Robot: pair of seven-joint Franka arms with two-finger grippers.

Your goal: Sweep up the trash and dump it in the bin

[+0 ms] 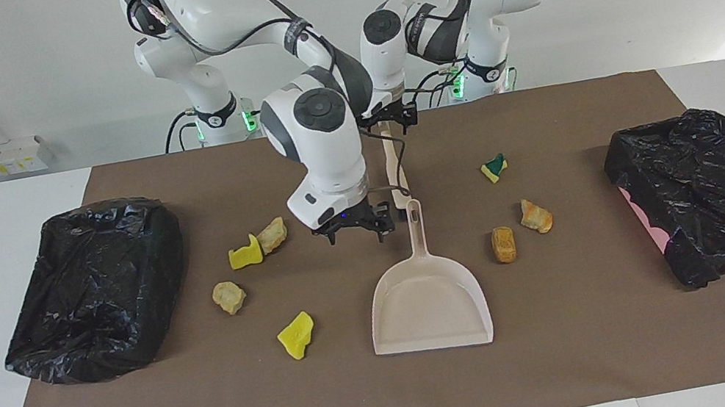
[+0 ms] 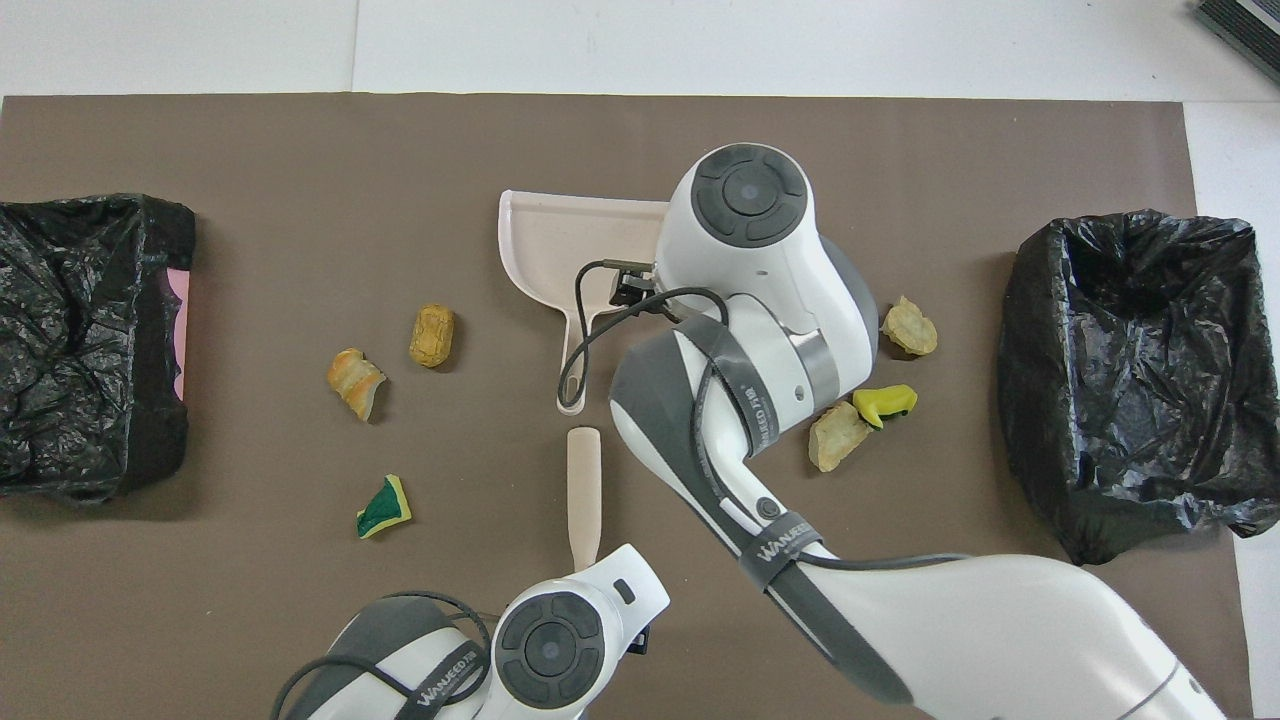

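Observation:
A beige dustpan [image 1: 427, 304] [image 2: 545, 240] lies mid-mat, its handle pointing toward the robots. In line with it, nearer the robots, lies a flat beige sweeper [image 1: 393, 168] [image 2: 583, 490]. My left gripper [image 1: 392, 125] is at the sweeper's handle end. My right gripper [image 1: 356, 233] is open, well above the mat beside the dustpan handle. Trash chunks lie on both sides: yellow [image 1: 245, 255], tan [image 1: 272, 234], tan [image 1: 229, 296] and yellow [image 1: 297, 334] toward the right arm's end; green-yellow [image 1: 494, 167], orange [image 1: 535, 215] and brown [image 1: 503, 244] toward the left arm's end.
A bin lined with a black bag [image 1: 94, 288] [image 2: 1130, 380] stands at the right arm's end of the brown mat [image 1: 584, 358]. A second black-lined bin [image 1: 713, 201] [image 2: 90, 340] stands at the left arm's end.

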